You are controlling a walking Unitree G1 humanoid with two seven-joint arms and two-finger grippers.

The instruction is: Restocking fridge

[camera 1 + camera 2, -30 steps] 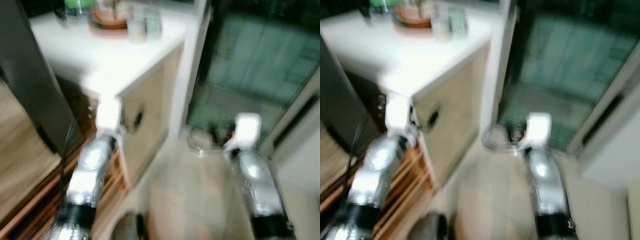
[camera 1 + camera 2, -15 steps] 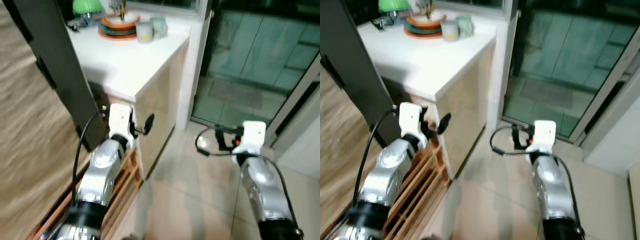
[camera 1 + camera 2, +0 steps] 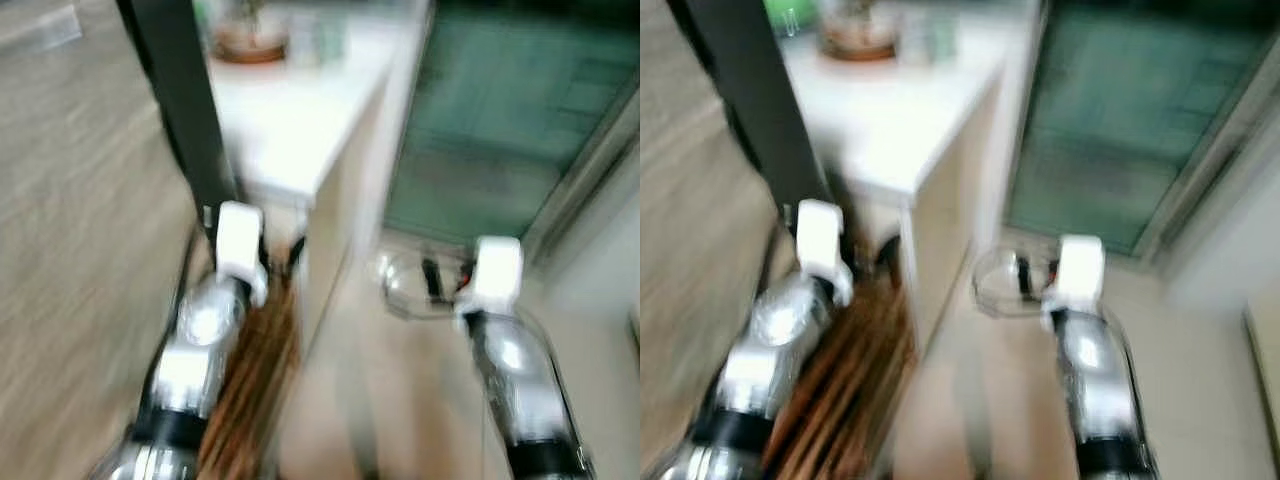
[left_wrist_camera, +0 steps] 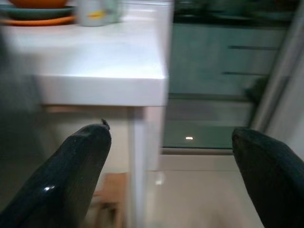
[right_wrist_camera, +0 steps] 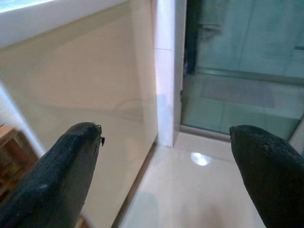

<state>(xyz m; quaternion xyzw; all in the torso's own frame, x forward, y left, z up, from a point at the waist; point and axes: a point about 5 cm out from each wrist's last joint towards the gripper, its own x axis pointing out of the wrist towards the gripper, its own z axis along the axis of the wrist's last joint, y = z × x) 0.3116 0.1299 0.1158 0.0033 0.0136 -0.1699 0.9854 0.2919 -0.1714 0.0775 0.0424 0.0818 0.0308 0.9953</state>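
Camera swings since half second ago — wood wall bigger on left, whole picture blurry now. Both arms held out low in front, same as before. Left gripper point(image 4: 171, 175) fingers spread wide, holding nothing, near corner of white counter point(image 4: 102, 61). Right gripper point(image 5: 166, 175) fingers spread wide too, empty, over pale floor point(image 5: 190, 199) beside cabinet side point(image 5: 95, 114). Wooden rack point(image 3: 855, 340) under left arm. Farther back — plates point(image 4: 35, 14) and cup point(image 4: 90, 10) on counter, green glass door point(image 3: 490, 110) on right. Fridge — cannot tell where.
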